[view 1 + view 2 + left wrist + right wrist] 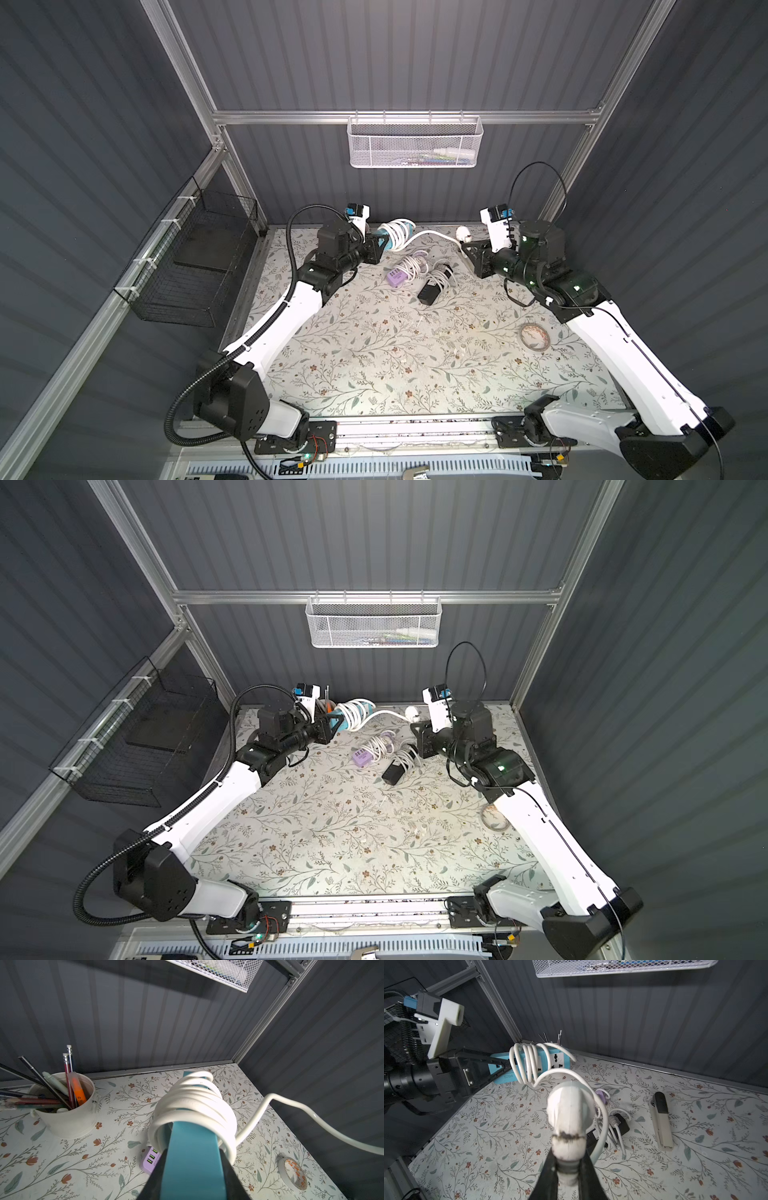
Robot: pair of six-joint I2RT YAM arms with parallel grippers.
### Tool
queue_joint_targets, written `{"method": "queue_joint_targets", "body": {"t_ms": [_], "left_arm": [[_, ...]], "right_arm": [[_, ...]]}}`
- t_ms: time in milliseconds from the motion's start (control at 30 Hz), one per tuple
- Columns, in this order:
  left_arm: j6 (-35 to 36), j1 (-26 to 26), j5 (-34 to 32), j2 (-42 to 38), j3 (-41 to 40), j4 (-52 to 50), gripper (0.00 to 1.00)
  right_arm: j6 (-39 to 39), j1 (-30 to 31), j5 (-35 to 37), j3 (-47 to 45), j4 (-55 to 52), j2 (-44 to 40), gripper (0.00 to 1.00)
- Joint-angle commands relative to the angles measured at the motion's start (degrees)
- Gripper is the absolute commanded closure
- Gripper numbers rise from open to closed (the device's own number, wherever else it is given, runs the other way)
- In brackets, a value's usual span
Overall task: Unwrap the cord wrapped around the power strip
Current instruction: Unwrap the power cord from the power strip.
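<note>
Right end effector [568, 1167] clenched on white round plastic plug [569, 1109], kept out to the side, probably to draw out slack. Left end effector [192, 1167] grasping teal rectangular plastic power strip [559, 1059] by one end, steadying it over far edge of floral-patterned desk [374, 357]. Thick white cord [193, 1105] wraps it in several loops, so unwinding is unfinished.

Robot lab cell: aluminium frame [270, 117], ribbed grey walls [374, 54], left arm [282, 320], right arm [623, 353].
</note>
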Motion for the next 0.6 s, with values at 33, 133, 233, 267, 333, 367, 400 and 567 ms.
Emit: {"method": "queue_joint_targets", "body": {"t_ms": [33,133,233,267,333,367,400,567], "left_arm": [[0.2,-0.2,1.3,-1.3,0.5,4.3,1.0],[-0.8,0.2,2.9,-1.7,0.3,5.6,1.0],[-2.2,0.8,4.5,-2.2,0.1,7.5,1.0],[-2.8,1.2,5.2,-2.2,0.2,8.1,1.0],[-3.9,1.8,6.6,-2.6,0.3,9.5,1.0],[-4.4,2.0,7.6,-2.7,0.5,10.0,1.0],[-5.0,2.2,8.0,-2.9,0.8,10.5,1.0],[-7.2,2.3,12.5,-4.0,2.1,12.6,1.0]], "right_arm": [[1.2,-0.2,-1.7,-1.4,2.3,-1.3,1.0],[3.3,-1.0,-4.9,-2.5,3.4,-2.0,1.0],[6.4,-1.0,-8.7,-3.9,5.0,-2.3,1.0],[7.3,-1.0,-9.9,-4.5,5.7,-2.3,1.0],[9.5,-1.0,-11.3,-6.3,7.9,-2.4,1.0],[10.3,-1.0,-11.3,-7.3,8.7,-2.2,1.0],[10.9,-1.0,-11.3,-8.4,9.3,-2.0,1.0],[12.0,-1.1,-10.4,-11.7,11.5,0.1,1.0]]}}
